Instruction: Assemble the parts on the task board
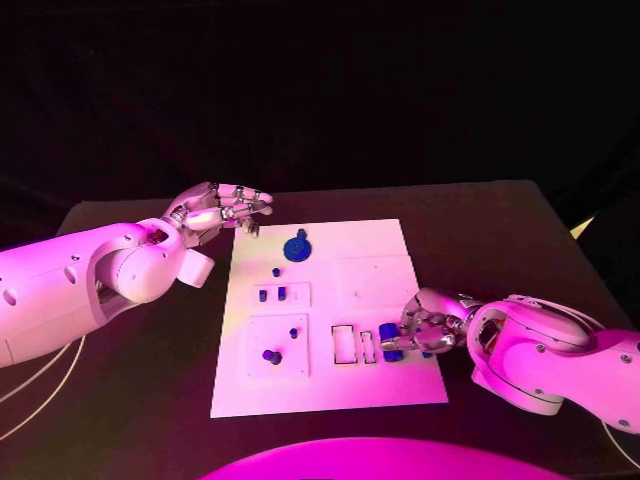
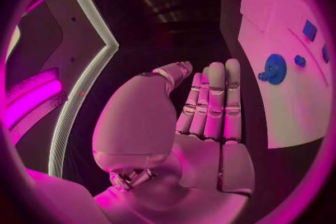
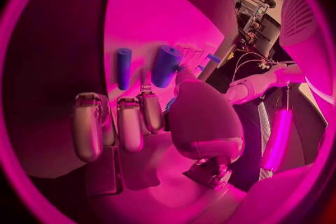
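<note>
I work my right hand [image 1: 424, 328] at the task board's [image 1: 371, 385] near right edge, where its curled fingers [image 3: 129, 123] hover over two blue cylinders [image 1: 391, 343] lying there; whether they grip one I cannot tell, so I'd close slowly and keep the piece level. The right wrist view shows both cylinders apart. At the board's far left corner my left hand [image 1: 216, 210] holds nothing, fingers straight, near the blue gear [image 2: 274, 69].

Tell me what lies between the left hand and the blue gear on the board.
In the left wrist view, bare black table and the task board's white edge separate the left hand from the blue gear.
</note>
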